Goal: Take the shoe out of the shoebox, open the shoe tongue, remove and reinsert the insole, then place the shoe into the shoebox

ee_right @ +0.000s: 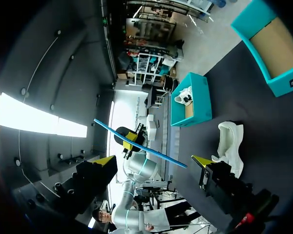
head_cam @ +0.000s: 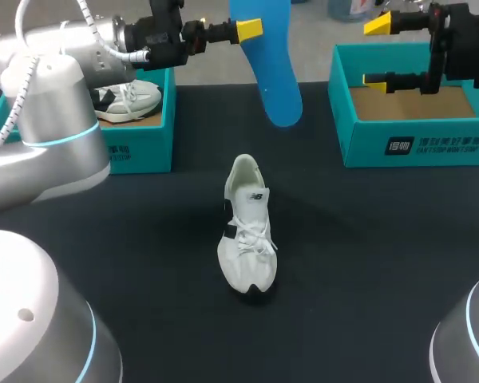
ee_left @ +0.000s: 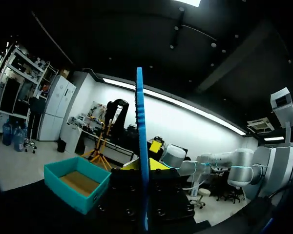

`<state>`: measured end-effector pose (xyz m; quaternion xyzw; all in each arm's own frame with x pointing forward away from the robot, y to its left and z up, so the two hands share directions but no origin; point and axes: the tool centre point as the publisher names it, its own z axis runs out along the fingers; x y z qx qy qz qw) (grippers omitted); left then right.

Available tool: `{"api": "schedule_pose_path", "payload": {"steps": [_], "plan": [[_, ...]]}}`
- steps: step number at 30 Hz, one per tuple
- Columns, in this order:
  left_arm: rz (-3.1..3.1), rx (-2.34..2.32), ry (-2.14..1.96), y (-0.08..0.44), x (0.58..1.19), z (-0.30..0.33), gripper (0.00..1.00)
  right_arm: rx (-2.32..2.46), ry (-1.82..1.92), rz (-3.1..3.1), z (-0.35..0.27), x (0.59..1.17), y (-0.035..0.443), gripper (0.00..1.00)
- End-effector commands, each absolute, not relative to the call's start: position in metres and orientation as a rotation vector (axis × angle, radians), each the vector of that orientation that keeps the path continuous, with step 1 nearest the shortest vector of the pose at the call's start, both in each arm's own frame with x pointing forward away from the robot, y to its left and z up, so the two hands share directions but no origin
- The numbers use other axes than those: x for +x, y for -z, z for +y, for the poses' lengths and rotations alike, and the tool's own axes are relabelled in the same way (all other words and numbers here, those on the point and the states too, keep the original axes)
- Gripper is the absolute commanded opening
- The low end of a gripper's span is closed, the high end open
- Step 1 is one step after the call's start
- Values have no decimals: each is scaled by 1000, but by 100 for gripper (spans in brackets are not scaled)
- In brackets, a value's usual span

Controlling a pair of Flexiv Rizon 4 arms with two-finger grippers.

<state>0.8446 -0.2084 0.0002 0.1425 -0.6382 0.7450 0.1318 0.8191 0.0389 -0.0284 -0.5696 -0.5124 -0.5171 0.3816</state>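
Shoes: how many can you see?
2. One white shoe lies mid-table. A second shoe sits in the left shoebox; my left arm hides part of that box.

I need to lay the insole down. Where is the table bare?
Bare table flanks the white shoe: in front of the left shoebox and of the right shoebox. The back middle is crowded: the left gripper holds the insole there.

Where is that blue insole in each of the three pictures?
Head view: insole hangs from the left end effector, beyond the white shoe.
Left wrist view: insole edge-on, between that end effector's tips.
Right wrist view: insole a thin line ahead of the right end effector.
Shared landmark: the empty teal shoebox.
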Motion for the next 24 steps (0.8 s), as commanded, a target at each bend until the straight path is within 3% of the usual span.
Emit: {"api": "schedule_pose_path", "payload": {"steps": [1, 14, 24], "plan": [[-1051, 1247, -1198, -3, 840, -202, 0, -1456, 1317, -1308, 40, 820, 29, 100], [-1047, 1228, -1247, -3, 840, -203, 0, -1456, 1317, -1308, 40, 820, 29, 100], [-916, 1127, -985, 15, 844, -210, 0, -1456, 1317, -1308, 40, 820, 29, 100]]}}
